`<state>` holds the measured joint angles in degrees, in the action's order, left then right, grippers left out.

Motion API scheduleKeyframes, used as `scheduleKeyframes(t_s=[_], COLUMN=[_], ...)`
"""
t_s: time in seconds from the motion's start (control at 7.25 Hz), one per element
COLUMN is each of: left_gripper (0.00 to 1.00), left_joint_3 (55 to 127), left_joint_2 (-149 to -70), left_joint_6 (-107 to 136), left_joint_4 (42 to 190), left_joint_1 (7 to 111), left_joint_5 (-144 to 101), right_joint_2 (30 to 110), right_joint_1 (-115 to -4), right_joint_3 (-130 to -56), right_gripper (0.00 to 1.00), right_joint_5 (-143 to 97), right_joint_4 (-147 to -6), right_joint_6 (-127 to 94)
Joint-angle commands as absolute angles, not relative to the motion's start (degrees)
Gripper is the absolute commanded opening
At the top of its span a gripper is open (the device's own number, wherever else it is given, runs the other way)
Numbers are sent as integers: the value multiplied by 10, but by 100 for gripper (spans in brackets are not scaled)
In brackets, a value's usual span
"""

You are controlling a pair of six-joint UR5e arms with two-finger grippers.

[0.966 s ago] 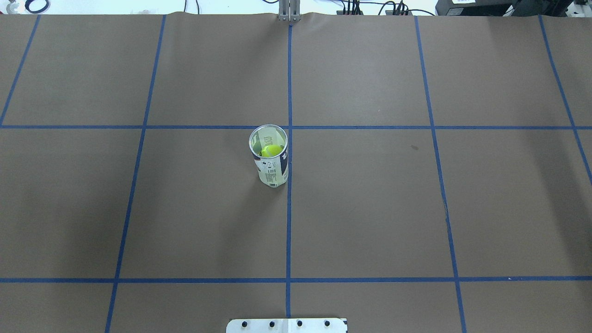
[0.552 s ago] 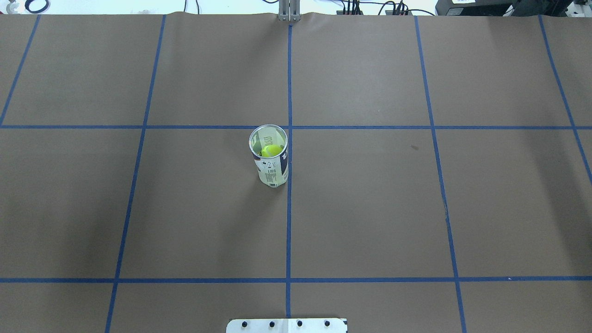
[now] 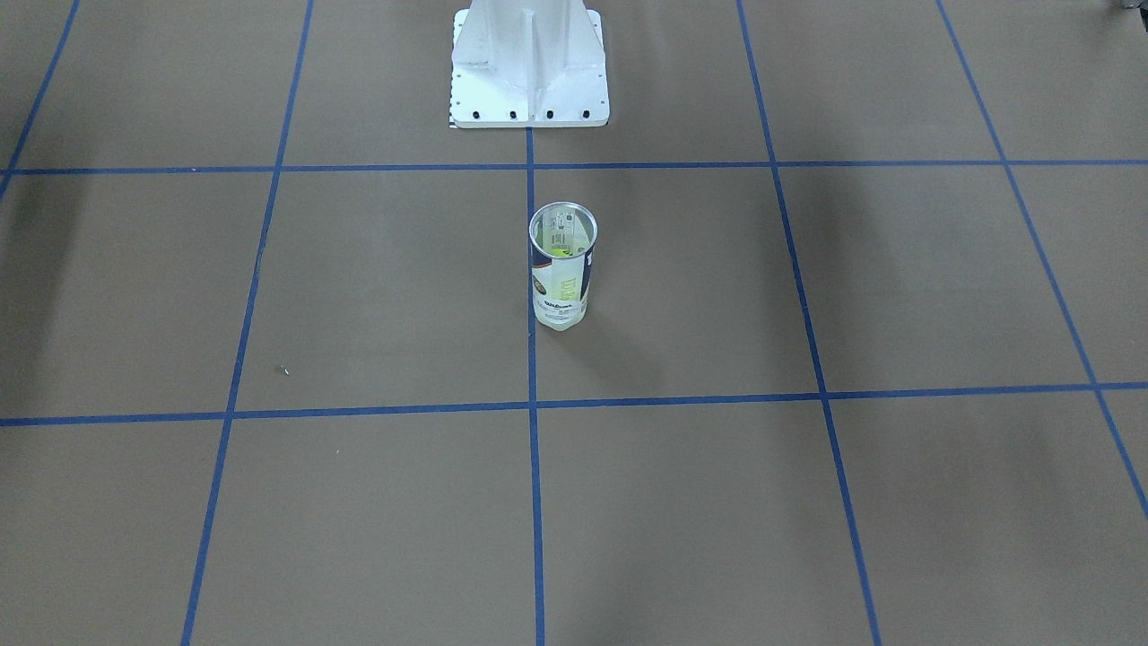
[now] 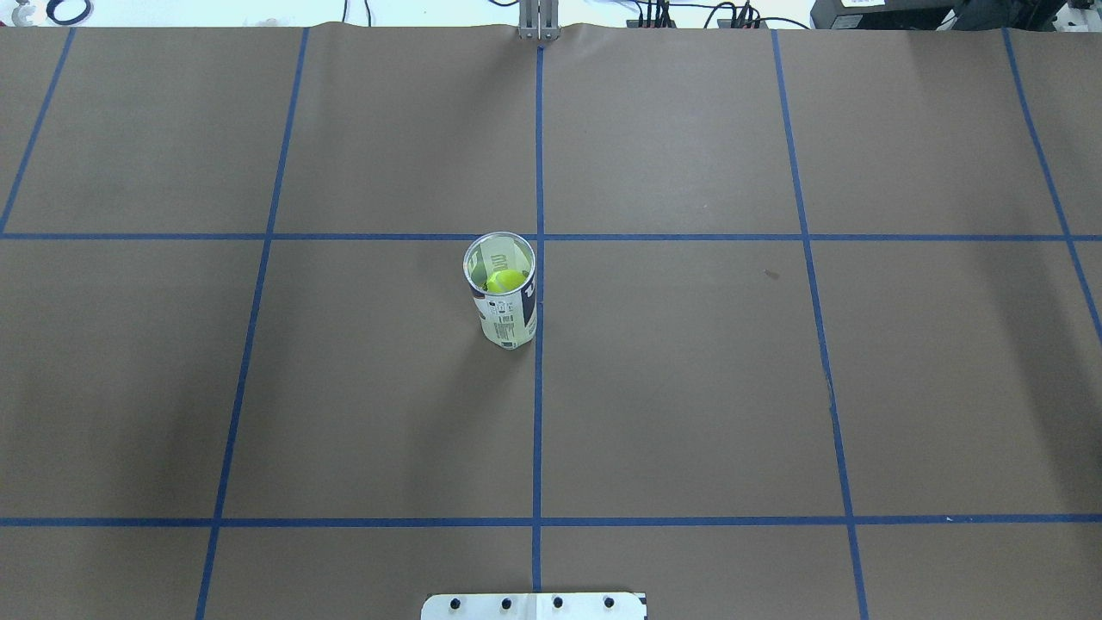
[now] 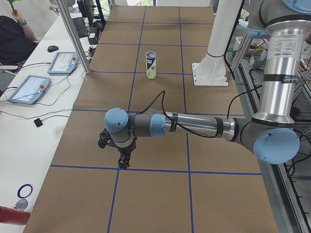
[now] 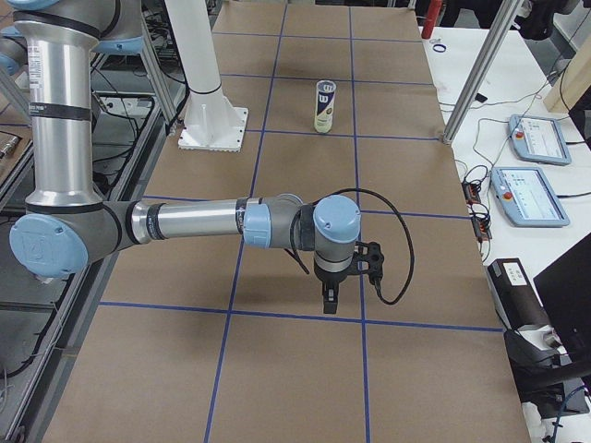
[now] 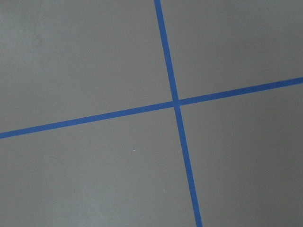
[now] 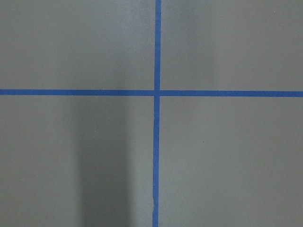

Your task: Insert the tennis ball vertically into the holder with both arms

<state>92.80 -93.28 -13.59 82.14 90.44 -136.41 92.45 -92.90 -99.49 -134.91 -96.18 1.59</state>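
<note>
Where the centre line of the blue tape grid point(image 4: 538, 430) meets a cross line near the middle of the table point(image 4: 689, 387), one holder point(image 4: 504, 301) stands upright just on the robot's left of that centre line. Its metal-rimmed mouth is open to the top, and one yellow-green tennis ball point(image 4: 505, 280) sits low inside it, partly hidden by the wall. A white "W" on a navy band reads clearly in the side views. From above, the label shows a barcode and fine print too small to read. One white base point(image 3: 529, 67) stands apart from the tube on the robot's side. Two arms show, in the side views only, both far from the tube. The left arm point(image 5: 194, 126) reaches out high over the left end of the table, and the left gripper point(image 5: 124, 162) points down above a tape line. The right arm point(image 6: 194, 221) does the same at the right end, with the right gripper point(image 6: 330, 303) well above the paper. How far either pincer is spread I cannot tell, but both hold nothing. Each wrist camera sees only brown paper and one tape crossing. Two tablets point(image 6: 526, 196) lie on a side bench.
</note>
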Motion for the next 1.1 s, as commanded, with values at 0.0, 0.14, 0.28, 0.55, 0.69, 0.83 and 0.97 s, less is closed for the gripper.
scheduleKeyframes(t_s=[0.0, 0.14, 0.28, 0.55, 0.69, 0.83, 0.97], left_gripper=[100, 100, 100, 100, 100, 100, 100], left_joint_3=[926, 925, 925, 922, 922, 922, 922], left_joint_2=[-933, -933, -933, -935, -934, -934, -933], left_joint_6=[-138, -139, -139, -140, -140, -140, -140], left_joint_4=[822, 823, 823, 824, 823, 823, 823], left_joint_1=[904, 904, 904, 904, 904, 904, 904], left_joint_5=[-1366, -1367, -1367, -1366, -1366, -1366, -1366], right_joint_2=[924, 924, 924, 924, 925, 925, 925], right_joint_1=[-929, -929, -929, -929, -929, -929, -929], right_joint_3=[-996, -995, -996, -996, -996, -995, -994], right_gripper=[99, 99, 99, 99, 99, 99, 99], right_joint_5=[-1349, -1350, -1349, -1350, -1353, -1370, -1378], right_joint_4=[-962, -962, -962, -962, -962, -962, -962], right_joint_6=[15, 15, 15, 15, 15, 15, 15])
